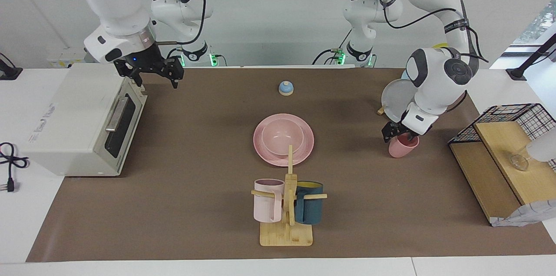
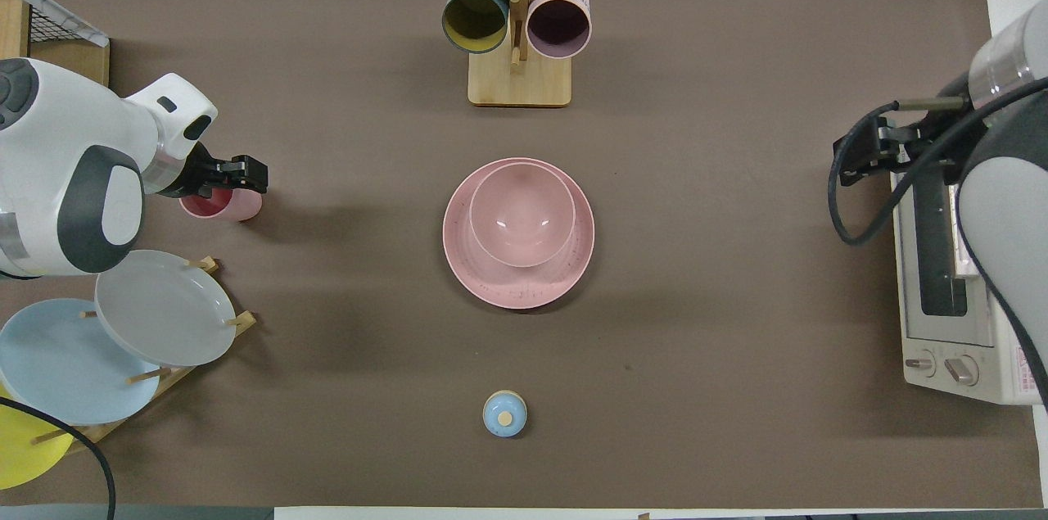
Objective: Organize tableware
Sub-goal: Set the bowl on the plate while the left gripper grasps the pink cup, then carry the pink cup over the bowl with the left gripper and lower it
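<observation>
A pink plate (image 1: 304,151) (image 2: 467,266) lies at the table's middle with the pink bowl (image 1: 282,136) (image 2: 521,213) on it. The small pink cup (image 1: 403,147) (image 2: 225,207) stands on the brown mat toward the left arm's end, just farther from the robots than the plate rack. My left gripper (image 1: 397,133) (image 2: 236,176) is down at the cup's rim. My right gripper (image 1: 156,81) (image 2: 860,156) is open and empty, and moves in the air at the toaster oven's upper corner.
A toaster oven (image 1: 82,119) (image 2: 950,282) stands at the right arm's end. A rack (image 2: 237,322) holds grey, blue and yellow plates. A wooden mug tree (image 1: 286,224) (image 2: 518,78) holds two mugs. There is also a small blue knob-topped piece (image 1: 286,88) (image 2: 504,413) and a wooden shelf (image 1: 499,154).
</observation>
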Tool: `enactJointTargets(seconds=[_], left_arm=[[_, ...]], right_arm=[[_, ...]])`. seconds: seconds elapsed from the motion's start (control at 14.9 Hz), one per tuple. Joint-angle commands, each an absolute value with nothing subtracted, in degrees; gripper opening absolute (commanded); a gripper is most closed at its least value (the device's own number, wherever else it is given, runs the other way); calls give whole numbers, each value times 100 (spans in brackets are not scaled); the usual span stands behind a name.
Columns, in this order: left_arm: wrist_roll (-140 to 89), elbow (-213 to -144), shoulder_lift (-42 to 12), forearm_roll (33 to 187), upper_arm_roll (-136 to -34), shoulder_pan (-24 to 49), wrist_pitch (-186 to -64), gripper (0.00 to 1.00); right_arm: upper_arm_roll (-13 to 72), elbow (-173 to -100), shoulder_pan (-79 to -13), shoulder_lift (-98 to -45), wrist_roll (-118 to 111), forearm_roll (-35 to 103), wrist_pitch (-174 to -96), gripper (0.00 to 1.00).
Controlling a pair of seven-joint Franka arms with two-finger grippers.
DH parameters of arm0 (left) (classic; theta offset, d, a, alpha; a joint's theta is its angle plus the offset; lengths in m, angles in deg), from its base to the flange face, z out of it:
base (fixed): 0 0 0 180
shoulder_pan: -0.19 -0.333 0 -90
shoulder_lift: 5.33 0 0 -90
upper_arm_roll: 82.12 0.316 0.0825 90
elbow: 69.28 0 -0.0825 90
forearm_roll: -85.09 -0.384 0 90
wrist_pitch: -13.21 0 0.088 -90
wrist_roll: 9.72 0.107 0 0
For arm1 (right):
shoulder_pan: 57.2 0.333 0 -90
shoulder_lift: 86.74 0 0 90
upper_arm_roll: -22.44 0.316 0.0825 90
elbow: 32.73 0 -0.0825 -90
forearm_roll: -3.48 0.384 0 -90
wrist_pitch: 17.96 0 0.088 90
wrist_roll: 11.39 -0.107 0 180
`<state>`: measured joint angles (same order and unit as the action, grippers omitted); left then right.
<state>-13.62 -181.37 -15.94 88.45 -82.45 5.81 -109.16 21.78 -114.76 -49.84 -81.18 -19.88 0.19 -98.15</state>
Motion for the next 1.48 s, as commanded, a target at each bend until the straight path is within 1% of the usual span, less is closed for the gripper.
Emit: enactJointTargets(seconds=[0.0, 0.13, 0.2, 0.27, 0.47, 0.6, 0.74, 0.87, 1.07, 1.21, 1.34, 1.41], left_arm=[[-1324, -18923, -1316, 8922, -8221, 635, -11754, 0], [-1096, -18864, -1298, 8914, -8221, 582, -11618, 0], [-1077, -18629, -1333, 8914, -8221, 582, -11391, 0], [-1077, -18348, -1351, 8896, -8221, 591, -11066, 0], [-1348, -17093, -1526, 8896, -8229, 801, -9793, 0], [-2110, -16257, -1711, 8905, -8238, 1247, -9089, 0], [-3303, -15623, -1939, 8949, -8273, 1932, -8700, 0], [-4264, -15489, -2027, 9202, -8265, 2618, -8725, 0], [-5504, -15199, -2439, 9221, -8273, 3506, -8996, 0], [-5892, -15120, -2624, 9221, -8273, 3728, -9208, 0], [-6279, -14682, -3045, 9186, -8256, 3964, -9217, 0], [-6367, -14593, -3195, 9169, -8247, 4035, -9217, 0]], right_arm=[[2033, -12684, -5104, -8647, -1405, 75, -10521, 100], [1902, -13071, -5289, -8822, -895, 84, -10821, 100], [1823, -13142, -5281, -8841, -884, 93, -10848, 100], [1761, -13248, -5272, -8893, -901, 84, -10866, 100], [1752, -13267, -5228, -8929, -1190, 102, -10953, 100], [1752, -13257, -5166, -8929, -1200, 102, -10971, 100], [1778, -13257, -5166, -8981, -1227, 102, -10928, 100], [1822, -13284, -5184, -9025, -1227, 102, -10901, 100], [1989, -13205, -5272, -9017, -1236, 102, -10805, 100], [2050, -13082, -5342, -8973, -1227, 102, -10691, 100], [2331, -13055, -5596, -8955, -1227, 102, -10690, 100], [2384, -13047, -5623, -8955, -1227, 102, -10690, 100]])
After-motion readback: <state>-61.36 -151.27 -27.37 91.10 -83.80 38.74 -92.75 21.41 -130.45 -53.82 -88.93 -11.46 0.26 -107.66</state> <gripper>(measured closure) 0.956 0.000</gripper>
